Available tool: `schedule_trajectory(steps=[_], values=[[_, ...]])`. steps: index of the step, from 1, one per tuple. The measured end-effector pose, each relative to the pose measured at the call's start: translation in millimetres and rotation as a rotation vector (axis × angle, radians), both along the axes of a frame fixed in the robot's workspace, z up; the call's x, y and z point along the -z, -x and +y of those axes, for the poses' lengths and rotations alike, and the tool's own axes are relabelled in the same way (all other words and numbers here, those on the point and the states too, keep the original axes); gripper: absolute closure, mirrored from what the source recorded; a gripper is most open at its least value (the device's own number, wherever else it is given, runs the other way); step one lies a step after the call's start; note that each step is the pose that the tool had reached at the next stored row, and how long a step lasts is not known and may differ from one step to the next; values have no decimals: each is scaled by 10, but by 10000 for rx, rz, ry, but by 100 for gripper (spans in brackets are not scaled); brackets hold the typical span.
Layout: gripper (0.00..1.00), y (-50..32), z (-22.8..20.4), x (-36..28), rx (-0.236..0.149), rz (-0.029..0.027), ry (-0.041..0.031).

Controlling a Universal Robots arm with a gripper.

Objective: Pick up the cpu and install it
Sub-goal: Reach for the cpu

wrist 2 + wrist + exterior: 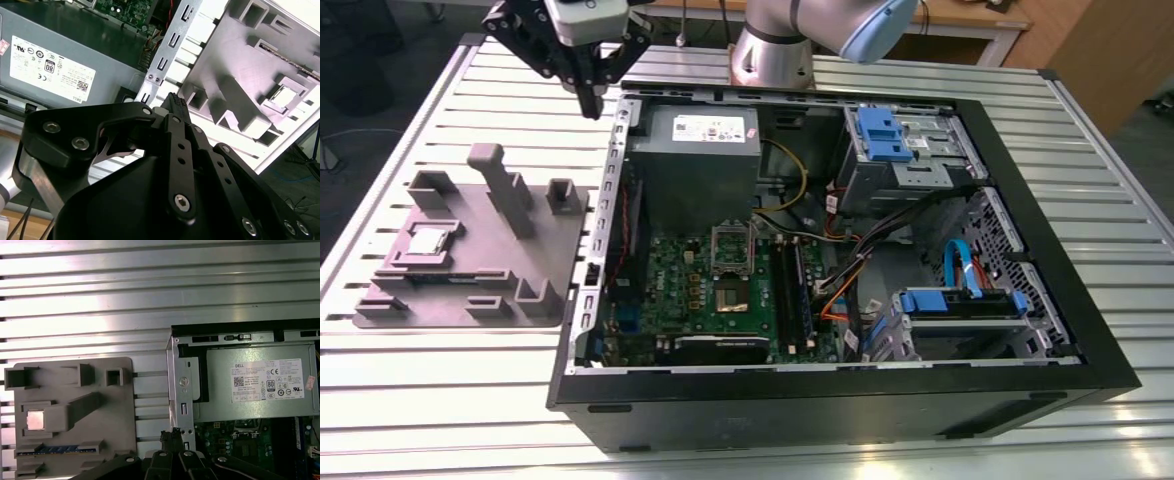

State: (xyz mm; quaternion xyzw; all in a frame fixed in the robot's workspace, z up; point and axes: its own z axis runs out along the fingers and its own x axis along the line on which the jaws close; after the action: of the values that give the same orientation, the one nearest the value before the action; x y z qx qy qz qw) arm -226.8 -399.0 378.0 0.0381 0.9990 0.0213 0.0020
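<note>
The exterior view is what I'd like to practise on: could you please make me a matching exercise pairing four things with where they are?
Things:
1. small silvery square cpu
2. black tool
3. large grey metal box with white label
4. green motherboard

Places:
a. flat on the floor of the black computer case
b. in the air by the case's corner, holding nothing
c. in a recess of the grey plastic tray
d. inside the case, at the end nearest the tool

Pairs: 1-c, 2-b, 3-d, 4-a
</note>
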Motion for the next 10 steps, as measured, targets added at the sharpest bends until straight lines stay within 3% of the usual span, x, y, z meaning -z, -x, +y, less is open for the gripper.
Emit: schedule_trajectory(steps=[10], values=[[90,19,0,5,1,4,0]])
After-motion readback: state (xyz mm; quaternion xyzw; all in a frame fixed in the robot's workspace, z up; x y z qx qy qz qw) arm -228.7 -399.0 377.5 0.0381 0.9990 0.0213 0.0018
